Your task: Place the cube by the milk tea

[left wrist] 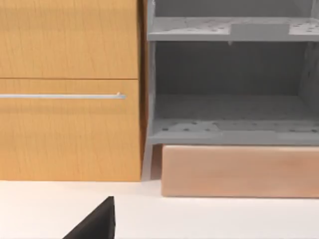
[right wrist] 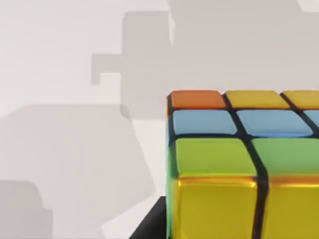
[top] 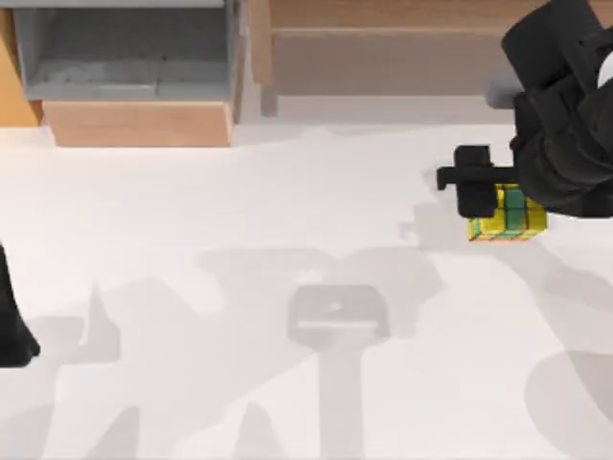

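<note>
The cube (top: 512,218) has yellow, green and orange squares on dark grid lines and sits at the table's right side, partly under my right arm. My right gripper (top: 488,201) is shut on it. Up close in the right wrist view, the cube (right wrist: 234,164) shows orange, blue, green and yellow squares, with a dark finger (right wrist: 152,224) against its side and shadows on the white table behind it. My left arm (top: 11,326) stays parked at the left edge. The milk tea is out of view.
A grey shelf unit (top: 124,48) on a wooden base (top: 139,123) stands at the back left, with a wooden cabinet (top: 383,57) along the back. The left wrist view faces a wooden drawer front (left wrist: 70,89) and the grey shelves (left wrist: 229,84).
</note>
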